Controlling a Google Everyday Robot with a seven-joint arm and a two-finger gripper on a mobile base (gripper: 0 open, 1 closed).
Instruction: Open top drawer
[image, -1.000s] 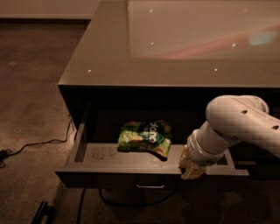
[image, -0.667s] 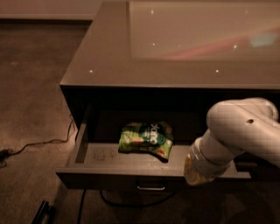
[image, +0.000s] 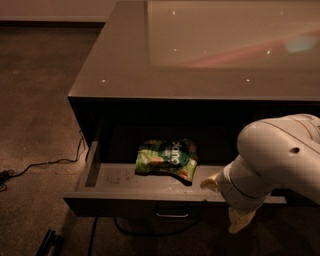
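Note:
The top drawer (image: 115, 204) is pulled well out of the dark cabinet (image: 120, 65). Its grey tray interior (image: 117, 176) shows, and its small handle (image: 171, 215) sits at the middle of the front. A green snack bag (image: 167, 157) lies inside, toward the middle. My gripper (image: 225, 202) hangs at the drawer's front right, over the front edge, right of the handle. Its pale fingertips (image: 209, 183) stand apart with nothing between them. The bulky white arm (image: 280, 160) hides the drawer's right end.
A glossy glass-topped counter (image: 225, 35) covers the cabinet. A black cable (image: 45, 164) runs over the carpet at the left, and another loops under the drawer (image: 150, 234). A dark bar (image: 47, 242) lies at the bottom left.
The gripper has come away from the drawer's front edge and moved slightly up. The drawer stays pulled out, about as far as before.

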